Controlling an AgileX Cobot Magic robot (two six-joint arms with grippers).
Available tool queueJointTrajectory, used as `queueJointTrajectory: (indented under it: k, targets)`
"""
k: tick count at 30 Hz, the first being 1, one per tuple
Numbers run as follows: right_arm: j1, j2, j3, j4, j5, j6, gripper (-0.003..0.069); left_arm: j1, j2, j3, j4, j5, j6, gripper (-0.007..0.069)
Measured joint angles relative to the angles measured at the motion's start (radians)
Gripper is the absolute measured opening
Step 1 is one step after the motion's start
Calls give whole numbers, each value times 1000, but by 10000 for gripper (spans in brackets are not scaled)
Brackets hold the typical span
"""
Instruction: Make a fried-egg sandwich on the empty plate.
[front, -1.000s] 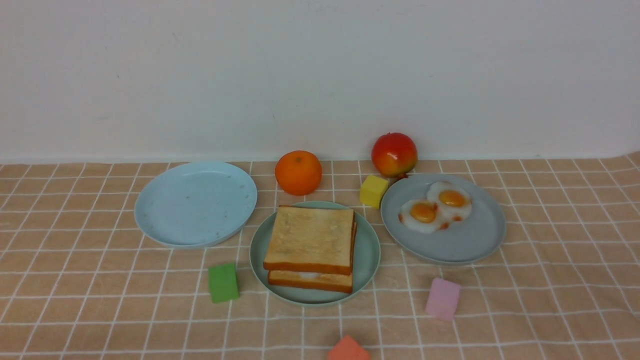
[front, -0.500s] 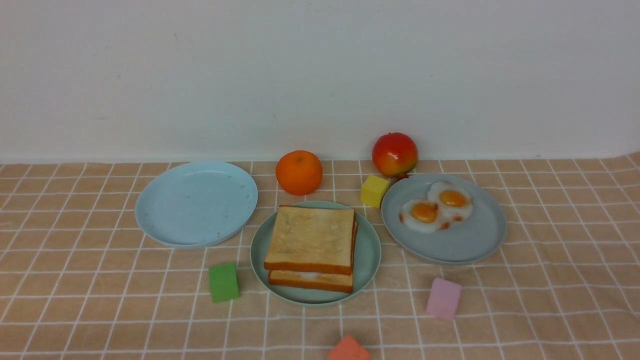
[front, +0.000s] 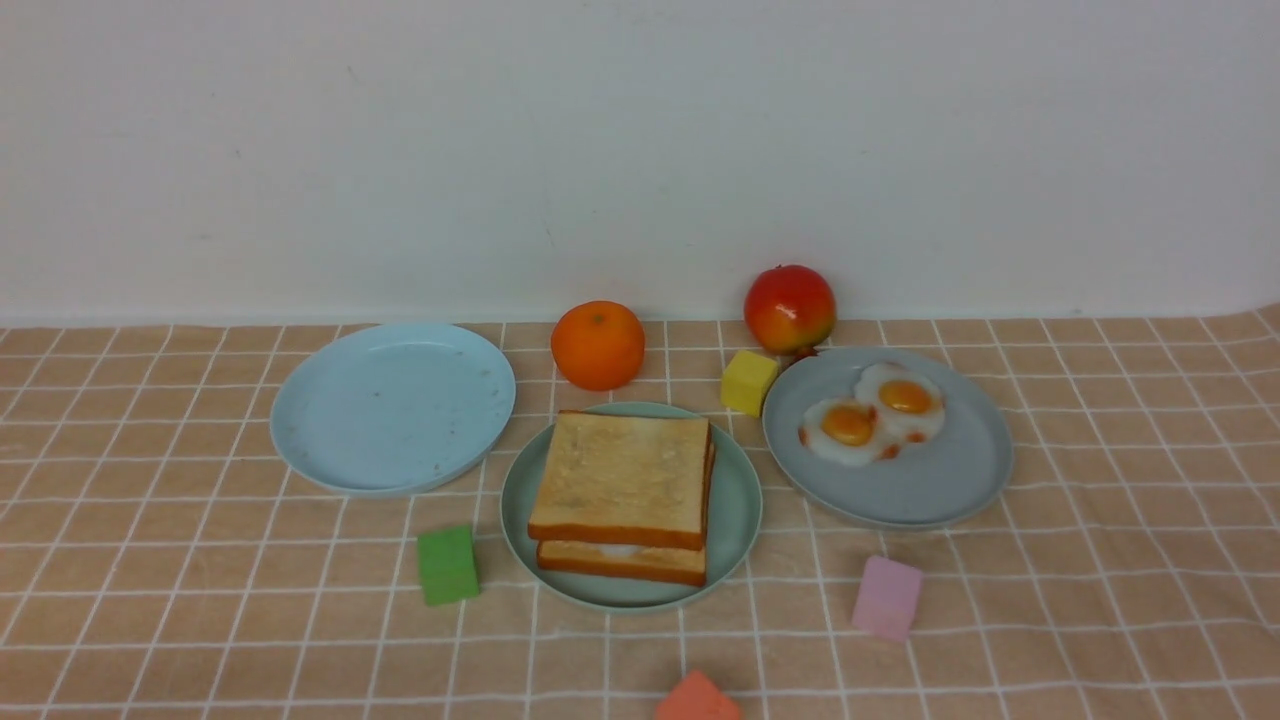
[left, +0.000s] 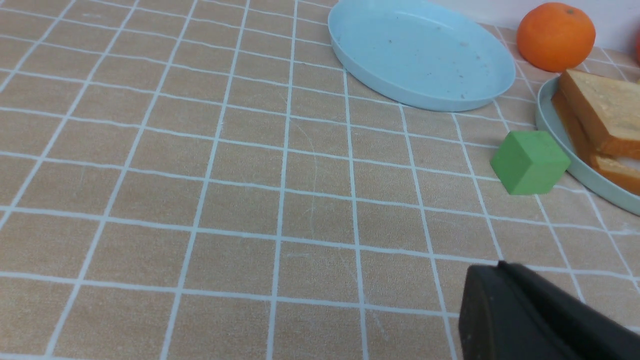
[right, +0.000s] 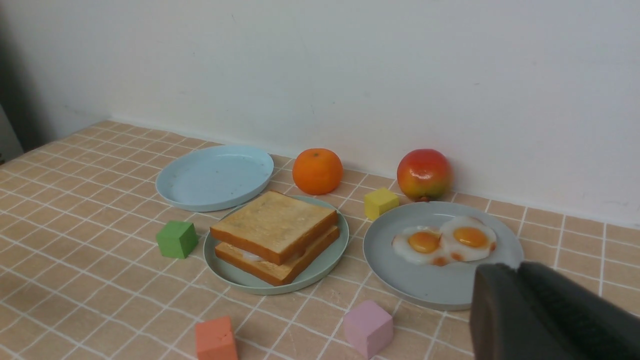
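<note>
The fried-egg sandwich (front: 620, 478) sits on the mint-green plate (front: 738, 510) in the middle of the cloth: two toast slices stacked, with a white sliver of fried egg (front: 617, 550) showing between them at the near edge. It also shows in the right wrist view (right: 274, 227). Neither gripper appears in the front view. My left gripper (left: 500, 267) is shut and empty above the bare cloth, well short of the green cube. My right gripper (right: 517, 270) is shut and empty, high above the table, well short of the grey-blue plate (right: 430, 285).
The grey-blue plate (front: 940, 490) at right holds two fried eggs (front: 875, 412). A sky-blue plate (front: 392, 405) lies at left. An orange (front: 597, 344), apple (front: 789, 307), and yellow (front: 747, 381), green (front: 446, 564), pink (front: 886, 596) and red-orange (front: 697, 700) cubes surround the mint-green plate.
</note>
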Motion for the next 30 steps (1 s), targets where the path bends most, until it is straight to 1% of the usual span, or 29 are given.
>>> queueJointTrajectory:
  k: [8, 11, 13, 14, 15, 16, 17, 18, 19, 20, 22, 24, 27, 28, 29, 30]
  targets:
    - [0, 0, 0, 0, 0, 0, 78, 0, 0, 1, 0, 0, 0, 20]
    - [0, 0, 0, -17, -4, 0, 83, 0, 0, 1, 0, 0, 0, 22]
    - [-17, 0, 0, -22, -29, 0, 85, 0, 0, 1, 0, 0, 0, 25]
    - [-41, 0, 6, -16, -57, 0, 87, 0, 0, 1, 0, 0, 0, 27]
    - [-41, 0, 6, -16, -57, 0, 87, 0, 0, 1, 0, 0, 0, 27]
    - [-94, 0, 24, 10, -107, 0, 90, 0, 0, 1, 0, 0, 0, 29]
    - [-94, 0, 27, 14, -113, 0, 90, 0, 0, 1, 0, 0, 0, 29]
    - [-173, 0, 70, 69, -185, 0, 92, 1, 0, 1, 0, 0, 0, 29]
    - [-227, 0, 101, 99, -228, -2, 92, 1, 0, 1, 0, 0, 0, 29]
    - [-236, 0, 101, 106, -228, -4, 92, 1, 0, 1, 0, 0, 0, 29]
    - [-360, 3, 180, 184, -310, -16, 94, 1, 0, 1, 0, 0, 0, 30]
    - [-430, 5, 227, 225, -349, -20, 95, 1, 0, 1, 0, 0, 0, 30]
    - [-592, 6, 336, 311, -438, -30, 99, 1, 0, 1, 0, 0, 0, 30]
    - [-612, 6, 341, 316, -443, -33, 99, 1, 0, 1, 0, 0, 0, 30]
    - [-684, 6, 381, 344, -470, -66, 100, 1, 0, 1, 0, 0, 0, 30]
    - [-692, 6, 390, 348, -476, -71, 101, 1, 0, 1, 0, 0, 0, 31]
